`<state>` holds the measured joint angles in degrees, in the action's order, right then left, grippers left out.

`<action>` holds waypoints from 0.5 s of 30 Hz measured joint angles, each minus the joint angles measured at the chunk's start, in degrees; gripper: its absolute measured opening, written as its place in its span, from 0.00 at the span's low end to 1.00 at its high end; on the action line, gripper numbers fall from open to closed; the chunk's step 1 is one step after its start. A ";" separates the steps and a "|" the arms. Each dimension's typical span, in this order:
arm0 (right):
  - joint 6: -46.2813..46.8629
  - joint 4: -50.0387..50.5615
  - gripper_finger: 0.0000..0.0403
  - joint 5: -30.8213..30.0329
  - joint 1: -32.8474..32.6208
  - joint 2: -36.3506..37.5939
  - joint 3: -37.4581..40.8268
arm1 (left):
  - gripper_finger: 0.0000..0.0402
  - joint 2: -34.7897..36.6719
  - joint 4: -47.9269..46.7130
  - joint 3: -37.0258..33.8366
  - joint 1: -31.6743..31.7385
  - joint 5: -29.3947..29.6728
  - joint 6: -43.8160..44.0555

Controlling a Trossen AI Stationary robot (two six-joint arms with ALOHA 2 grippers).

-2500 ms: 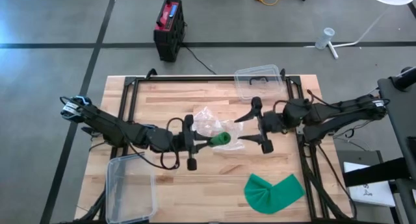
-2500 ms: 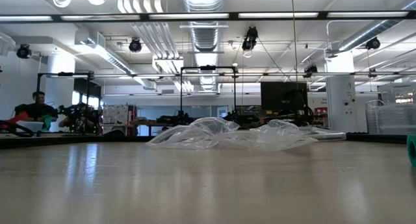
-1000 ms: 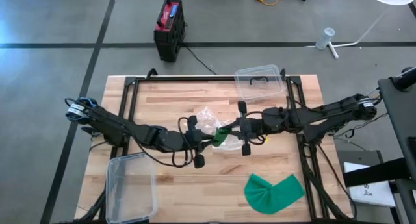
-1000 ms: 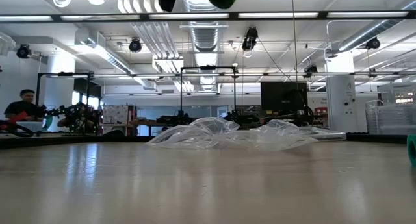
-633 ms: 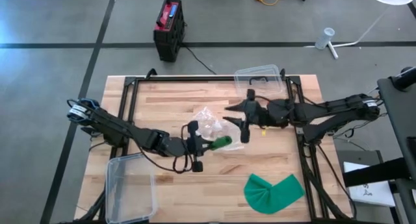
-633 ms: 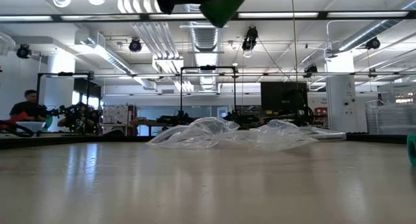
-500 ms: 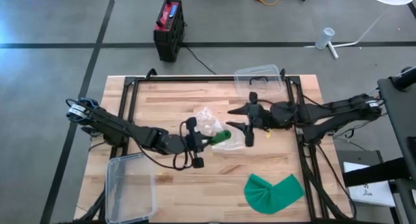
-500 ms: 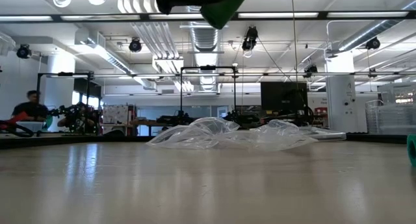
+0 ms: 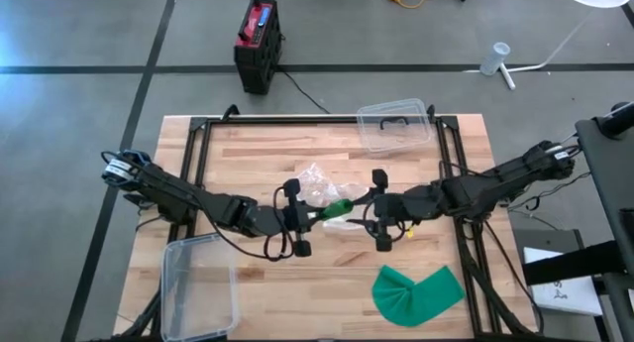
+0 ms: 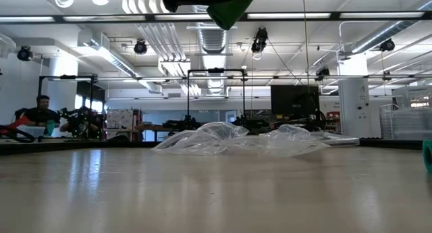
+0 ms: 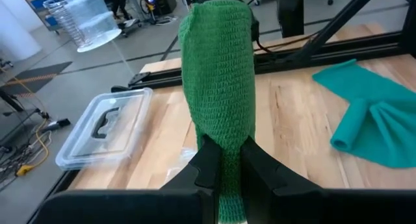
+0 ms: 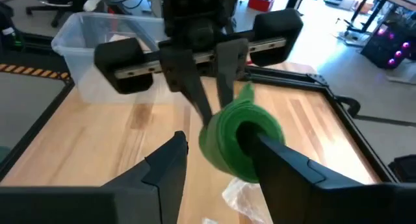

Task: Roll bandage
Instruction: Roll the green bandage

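High view: a wooden table [image 9: 248, 144] carries clear plastic wrap [image 9: 319, 183] at its centre; just above it the left claw [image 9: 315, 215] is clenched on a green bandage roll [image 9: 339, 208], the right claw [image 9: 373, 211] spread apart close at the roll's free end.

Left wrist view: fingers [image 11: 209, 160] pinch the roll.

Right wrist view: one finger reaches into the roll's open end, the other stands outside beside it.
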<state>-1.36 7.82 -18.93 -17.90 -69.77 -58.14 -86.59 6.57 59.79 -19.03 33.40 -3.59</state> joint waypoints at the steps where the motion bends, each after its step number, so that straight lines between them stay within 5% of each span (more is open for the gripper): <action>1: 0.00 -0.02 0.41 -0.16 -0.03 -0.26 -0.18 | 0.06 0.00 0.09 0.00 0.00 0.01 0.01; 9: 1.71 -0.32 0.34 -0.75 0.06 -0.60 -0.42 | 0.08 -0.26 1.40 0.02 0.26 -0.82 -0.01; 15: 2.97 0.72 0.19 -0.75 0.17 -0.47 -0.42 | 0.08 -1.16 5.03 -0.04 0.50 -2.87 -1.93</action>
<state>1.61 8.54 -19.68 -17.72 -70.24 -58.57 -87.74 11.60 59.75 -18.52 30.52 -5.52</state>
